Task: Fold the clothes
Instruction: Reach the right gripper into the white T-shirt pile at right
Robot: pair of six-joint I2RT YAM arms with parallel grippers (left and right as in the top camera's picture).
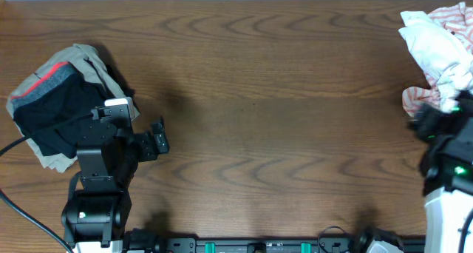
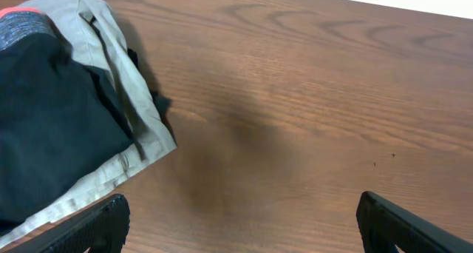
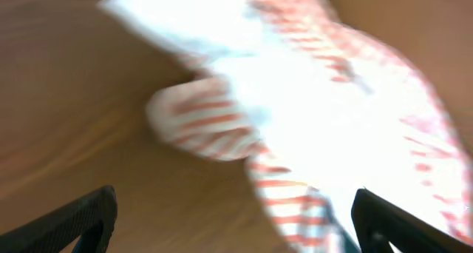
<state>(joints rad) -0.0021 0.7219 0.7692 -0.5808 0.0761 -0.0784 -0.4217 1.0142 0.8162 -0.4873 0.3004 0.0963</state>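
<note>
Now the right arm (image 1: 443,146) hangs, jaws spread, over the white garment (image 1: 436,49) crumpled atop the striped shirt (image 1: 454,16) at the far right of the bench (image 1: 281,98), seemingly lining up a pick. The left arm (image 1: 100,160), jaws spread too, sits parked beside the dark pile (image 1: 52,109).

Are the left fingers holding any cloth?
No, the left fingers stand wide apart with only table wood between them.

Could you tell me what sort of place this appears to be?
Likely a robotics lab bench: a wood-grain table, left arm and right arm at its edge, white clothes and dark garments heaped.
</note>
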